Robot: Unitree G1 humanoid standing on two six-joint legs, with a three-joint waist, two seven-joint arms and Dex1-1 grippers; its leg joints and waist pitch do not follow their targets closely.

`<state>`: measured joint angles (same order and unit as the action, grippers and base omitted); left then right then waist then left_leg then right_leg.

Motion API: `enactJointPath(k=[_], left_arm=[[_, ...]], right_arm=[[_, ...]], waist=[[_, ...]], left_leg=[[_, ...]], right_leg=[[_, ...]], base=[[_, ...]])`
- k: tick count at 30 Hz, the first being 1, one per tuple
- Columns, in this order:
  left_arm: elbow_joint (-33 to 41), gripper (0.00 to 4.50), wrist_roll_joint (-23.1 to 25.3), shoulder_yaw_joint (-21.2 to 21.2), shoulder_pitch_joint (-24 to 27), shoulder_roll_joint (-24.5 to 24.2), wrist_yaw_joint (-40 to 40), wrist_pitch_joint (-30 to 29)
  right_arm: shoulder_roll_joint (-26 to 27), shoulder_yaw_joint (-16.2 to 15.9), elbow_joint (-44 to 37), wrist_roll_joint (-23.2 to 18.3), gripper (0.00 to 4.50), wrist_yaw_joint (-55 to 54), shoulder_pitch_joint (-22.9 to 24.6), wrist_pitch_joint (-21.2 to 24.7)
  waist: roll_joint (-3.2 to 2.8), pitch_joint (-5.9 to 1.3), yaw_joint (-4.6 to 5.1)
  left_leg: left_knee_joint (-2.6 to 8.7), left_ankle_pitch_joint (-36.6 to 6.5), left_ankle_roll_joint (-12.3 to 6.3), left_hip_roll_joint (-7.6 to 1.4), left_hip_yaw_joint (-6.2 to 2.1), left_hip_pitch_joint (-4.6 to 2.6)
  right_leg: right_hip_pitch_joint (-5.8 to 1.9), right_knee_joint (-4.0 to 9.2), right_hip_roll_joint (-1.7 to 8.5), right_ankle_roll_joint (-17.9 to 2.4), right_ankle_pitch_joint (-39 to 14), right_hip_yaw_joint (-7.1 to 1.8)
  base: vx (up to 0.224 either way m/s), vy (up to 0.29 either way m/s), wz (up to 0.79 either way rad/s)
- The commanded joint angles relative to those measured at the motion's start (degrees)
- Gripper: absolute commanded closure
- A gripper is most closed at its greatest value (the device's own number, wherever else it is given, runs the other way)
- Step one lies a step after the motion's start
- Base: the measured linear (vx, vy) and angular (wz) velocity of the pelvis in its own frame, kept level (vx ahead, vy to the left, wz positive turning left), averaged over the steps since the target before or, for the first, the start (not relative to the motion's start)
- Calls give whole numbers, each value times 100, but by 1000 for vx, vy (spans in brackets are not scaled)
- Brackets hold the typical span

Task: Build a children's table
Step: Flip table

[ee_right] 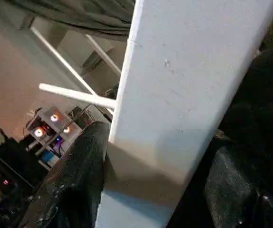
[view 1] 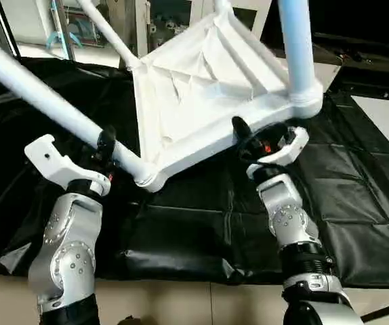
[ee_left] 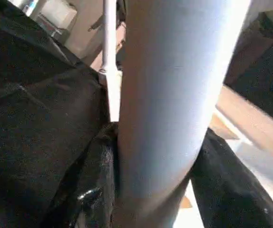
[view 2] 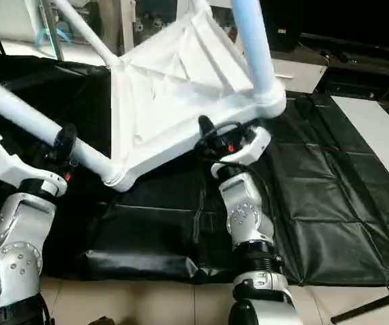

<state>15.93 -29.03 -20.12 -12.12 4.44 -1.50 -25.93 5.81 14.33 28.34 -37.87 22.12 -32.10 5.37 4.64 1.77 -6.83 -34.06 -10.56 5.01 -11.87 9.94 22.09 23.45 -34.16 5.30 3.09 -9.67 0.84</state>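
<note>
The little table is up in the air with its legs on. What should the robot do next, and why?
Probably keep turning it over, slowly. The tabletop is tilted, ribbed underside facing the camera, legs fitted in its corners. The left claw grips one leg, the right claw grips the rim, so it seems ready to be stood on its legs on the black-draped table.
</note>
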Motion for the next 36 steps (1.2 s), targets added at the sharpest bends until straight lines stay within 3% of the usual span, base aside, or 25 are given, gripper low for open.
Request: enactJointPath(k=[1,7,9,14,21,22,23,25,27,29,32,33,36], left_arm=[[-331,260,85,18,61,-4,149,-96],[-437,265,132,-144,39,-111,233,3],[-501,265,147,-196,31,-183,270,52],[-758,265,305,-279,24,-392,449,83],[-951,265,260,-463,82,-528,627,3],[-956,209,202,-489,105,-551,625,-38],[-964,195,196,-524,131,-585,664,-61],[-995,195,222,-562,145,-645,725,-63],[-1031,168,214,-611,130,-687,762,-50],[-1048,150,168,-679,110,-721,832,-30],[-1062,133,68,-780,90,-726,927,42],[-1061,111,11,-820,84,-727,955,55],[-1124,99,-223,-1054,35,-757,1100,57]], right_arm=[[-258,-315,-726,432,212,198,-16,-321],[-396,-556,-1474,841,212,35,183,-388],[-434,-634,-1829,1055,212,-130,304,-404],[-699,-1029,-2606,1961,212,-600,618,-491],[-887,-1341,-3099,2454,212,-871,542,-292],[-918,-1362,-3126,2522,212,-948,494,-266],[-959,-1391,-3139,2623,212,-1013,438,-264],[-1020,-1426,-3140,2737,212,-1072,355,-265],[-1071,-1413,-3109,2820,211,-1171,262,-239],[-1131,-1399,-3064,2877,211,-1261,182,-237],[-1204,-1383,-2985,2925,211,-1367,117,-241],[-1227,-1373,-2953,2957,211,-1406,96,-241],[-1299,-1370,-2877,3084,211,-1575,56,-197]], waist=[[6,-331,10],[33,-321,-23],[85,-323,-24],[101,-310,-36],[135,-301,-6],[167,-301,0],[163,-301,9],[176,-304,67],[184,-315,83],[145,-313,83],[242,-317,106],[238,-313,104],[260,-304,102]], left_leg=[[410,-654,17,-34,54,-127],[421,-746,178,-34,48,-146],[417,-719,192,-31,52,-145],[420,-709,324,-17,46,-156],[435,-1022,415,-24,33,-150],[428,-981,403,-18,38,-147],[431,-944,411,-12,32,-139],[421,-866,375,-7,24,-119],[403,-690,388,-15,28,-126],[408,-706,471,-22,28,-168],[385,-663,505,-12,20,-164],[384,-631,498,-12,24,-169],[375,-554,509,-12,26,-173]], right_leg=[[-207,237,67,-637,-336,-27],[-189,242,55,-504,-327,-28],[-195,238,49,-457,-258,-29],[-189,242,45,-298,-309,-34],[-177,256,48,-210,-526,-38],[-179,255,41,-219,-499,-39],[-187,242,40,-227,-487,-38],[-197,238,31,-163,-466,-31],[-194,228,47,-170,-376,-38],[-160,220,27,-230,-197,-32],[-193,190,12,-232,25,-19],[-189,191,15,-238,53,-21],[-192,181,10,-268,136,-23]], base=[[0,0,0],[0,0,0],[0,0,0],[0,0,0],[0,0,0],[0,0,0],[0,0,0],[0,0,0],[0,0,0],[0,0,0],[0,0,0],[0,0,0],[0,0,0]])
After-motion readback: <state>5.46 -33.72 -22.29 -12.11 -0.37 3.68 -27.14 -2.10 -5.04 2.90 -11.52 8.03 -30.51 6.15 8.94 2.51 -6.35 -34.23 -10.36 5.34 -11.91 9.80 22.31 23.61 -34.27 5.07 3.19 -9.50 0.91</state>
